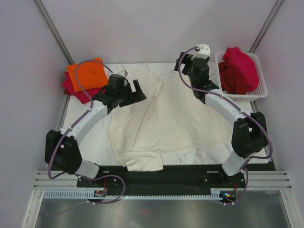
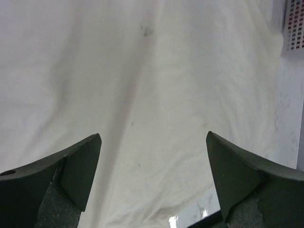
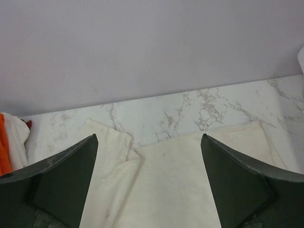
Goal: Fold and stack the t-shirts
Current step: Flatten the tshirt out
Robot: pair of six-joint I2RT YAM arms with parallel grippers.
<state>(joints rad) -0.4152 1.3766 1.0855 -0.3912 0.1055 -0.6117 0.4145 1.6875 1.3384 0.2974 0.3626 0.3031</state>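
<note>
Marble tabletop (image 1: 209,153) carries the cream-white t-shirt (image 1: 161,118), spread out and unfolded. Left gripper (image 2: 154,135) hovers above it and right gripper (image 3: 147,137) by its far edge, both released. Folding likely starts by pinching an edge.

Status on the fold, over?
Left gripper open over cream t-shirt. Right gripper open near its far edge. Shirt spread out, unfolded. Orange t-shirt folded, far left. Nothing in the way.

Your left gripper (image 2: 153,142) and right gripper (image 3: 149,142) both hover with jaws spread wide, arms reaching forward, elbows bent outward.
</note>
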